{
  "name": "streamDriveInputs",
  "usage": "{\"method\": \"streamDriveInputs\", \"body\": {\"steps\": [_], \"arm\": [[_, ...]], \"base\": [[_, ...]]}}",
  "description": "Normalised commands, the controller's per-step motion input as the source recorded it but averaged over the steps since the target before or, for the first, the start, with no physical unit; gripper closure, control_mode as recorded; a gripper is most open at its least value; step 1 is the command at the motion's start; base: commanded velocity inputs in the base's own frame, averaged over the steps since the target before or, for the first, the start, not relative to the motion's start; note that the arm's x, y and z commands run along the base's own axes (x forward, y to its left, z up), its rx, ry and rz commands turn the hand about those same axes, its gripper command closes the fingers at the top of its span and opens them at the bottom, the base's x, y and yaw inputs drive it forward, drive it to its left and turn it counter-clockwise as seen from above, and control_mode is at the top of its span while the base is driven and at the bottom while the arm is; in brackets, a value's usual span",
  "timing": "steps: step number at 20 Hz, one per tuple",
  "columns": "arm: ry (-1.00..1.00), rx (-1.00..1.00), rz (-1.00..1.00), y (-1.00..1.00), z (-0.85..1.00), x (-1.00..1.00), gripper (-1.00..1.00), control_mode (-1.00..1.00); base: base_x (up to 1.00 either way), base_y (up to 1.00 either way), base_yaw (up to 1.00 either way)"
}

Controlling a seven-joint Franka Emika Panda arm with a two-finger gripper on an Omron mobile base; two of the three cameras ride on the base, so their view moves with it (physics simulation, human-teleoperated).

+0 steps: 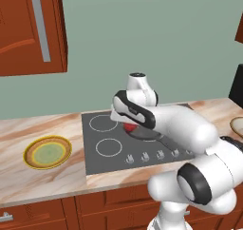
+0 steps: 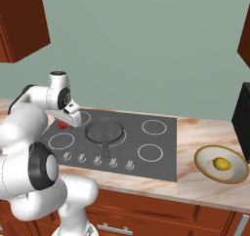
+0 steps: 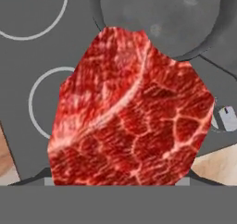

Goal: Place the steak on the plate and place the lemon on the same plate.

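The steak (image 3: 129, 112), a marbled bright-red chunk, sits close in front of the hand camera and hides the fingertips. It hangs over the dark cooktop (image 3: 28, 56), left of the frying pan. My gripper (image 1: 129, 123) (image 2: 65, 121) points down over the cooktop's left burners, shut on the steak (image 1: 129, 127) (image 2: 62, 124), which shows as a red bit under the hand. The plate (image 1: 47, 153), yellow-orange rimmed with a pale green centre, lies on the counter left of the cooktop. The lemon (image 2: 222, 163) rests in a pale tan dish (image 2: 201, 158) on the counter at the right.
A dark grey frying pan (image 2: 105, 130) (image 1: 148, 135) stands mid-cooktop with its handle towards the knobs (image 2: 96, 158). A black appliance (image 2: 242, 123) stands at the far right. Wooden cabinets (image 1: 28, 29) hang above the left counter.
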Motion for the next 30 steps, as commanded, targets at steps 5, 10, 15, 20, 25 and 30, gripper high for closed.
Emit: {"method": "streamDriveInputs", "body": {"steps": [5, 10, 15, 20, 25, 30], "arm": [[-0.08, 0.00, 0.30, 0.70, 0.04, -0.01, 1.00, -1.00], [-0.11, 0.00, 0.18, 0.76, 0.00, 0.02, 1.00, -1.00], [-0.07, 0.00, 0.01, 0.75, 0.00, 0.00, 1.00, -1.00], [0.01, 0.01, 0.00, 0.78, 0.00, 0.03, 1.00, -1.00], [0.01, 0.02, 0.00, 0.81, 0.00, 0.07, 1.00, -1.00], [0.02, 0.00, 0.00, 0.78, 0.00, 0.17, 1.00, -1.00]], "base": [[0.00, 0.00, 0.00], [0.00, 0.00, 0.00], [0.00, 0.00, 0.00], [0.00, 0.00, 0.00], [0.00, 0.00, 0.00], [0.00, 0.00, 0.00]]}}
